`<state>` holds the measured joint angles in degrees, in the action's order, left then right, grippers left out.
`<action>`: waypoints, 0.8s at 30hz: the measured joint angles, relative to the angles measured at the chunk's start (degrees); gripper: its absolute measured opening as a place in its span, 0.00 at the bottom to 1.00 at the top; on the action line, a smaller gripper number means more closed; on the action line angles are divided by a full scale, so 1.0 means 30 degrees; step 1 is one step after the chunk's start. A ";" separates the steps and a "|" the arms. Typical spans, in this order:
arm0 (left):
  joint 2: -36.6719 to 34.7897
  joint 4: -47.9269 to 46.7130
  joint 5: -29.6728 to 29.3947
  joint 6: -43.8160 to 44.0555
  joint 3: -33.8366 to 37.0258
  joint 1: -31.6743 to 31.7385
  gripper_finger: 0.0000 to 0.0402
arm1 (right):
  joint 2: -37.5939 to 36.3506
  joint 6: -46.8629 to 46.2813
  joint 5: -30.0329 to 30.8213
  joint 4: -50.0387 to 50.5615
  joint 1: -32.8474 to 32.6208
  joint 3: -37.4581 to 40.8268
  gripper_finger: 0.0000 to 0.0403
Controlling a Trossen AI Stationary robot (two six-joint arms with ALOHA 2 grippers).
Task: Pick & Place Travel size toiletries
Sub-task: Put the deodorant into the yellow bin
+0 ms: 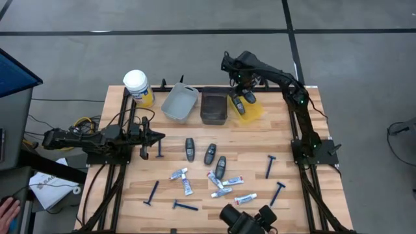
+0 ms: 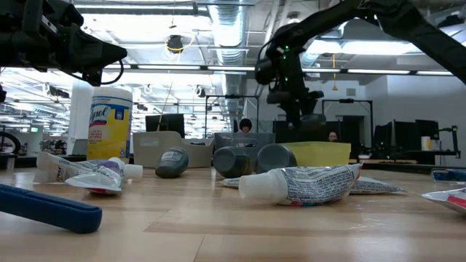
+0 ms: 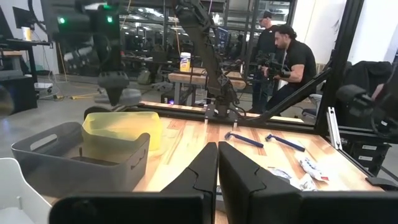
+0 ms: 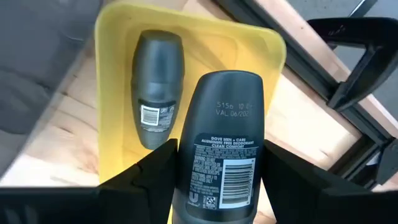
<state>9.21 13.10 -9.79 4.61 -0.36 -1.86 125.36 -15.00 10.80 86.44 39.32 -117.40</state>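
Right wrist view shows the right end effector (image 4: pixel 217 180) closed on a dark grey bottle (image 4: pixel 221 143), its fingers pressing the two narrow flanks, label side facing the camera. It hangs over the yellow bin (image 4: pixel 261 43), where a second bottle (image 4: pixel 158 87) already lies flat. The bottle looks like rigid, smooth plastic, light but probably slippery, so gripping across the narrow width near the middle, as here, seems the safest hold; a grip on the rounded cap end would likely slide off.

The high view gives what the wrist camera cannot: the rest of the toiletries spread on the bench (image 1: pixel 299 195). Three more bottles (image 1: pixel 210 154) lie near the centre, white tubes (image 1: pixel 224 185) cluster nearer the front edge, and blue razors (image 1: pixel 270 166) are scattered around them. The tubes look soft and would squash; the razors are thin and lie low, best taken by the handle.

The left end effector (image 1: pixel 155 137) waits at the left side of the bench. Its own wrist view shows the fingers (image 3: pixel 202 171) pressed together with nothing between them. The high view also shows the held bottle hanging over the yellow bin.
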 joint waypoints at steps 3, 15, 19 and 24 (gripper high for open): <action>0.0000 0.0007 0.0004 -0.0004 0.0000 -0.0003 0.02 | -0.0014 0.0038 0.0032 -0.0698 -0.0097 0.1116 0.49; 0.0000 0.0117 -0.0001 -0.0004 0.0000 -0.0004 0.02 | -0.0014 0.0138 0.0071 -0.4180 0.0308 0.3626 0.49; 0.0000 0.0117 0.0001 -0.0004 0.0000 -0.0001 0.02 | -0.0014 0.0146 0.0069 -0.4961 0.0252 0.4135 0.49; 0.0000 0.0173 -0.0003 0.0002 0.0000 -0.0004 0.02 | -0.0014 0.0148 0.0076 -0.5206 0.0311 0.4499 0.52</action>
<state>9.21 13.62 -9.80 4.62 -0.36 -1.87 125.32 -14.56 11.03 70.82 40.25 -103.90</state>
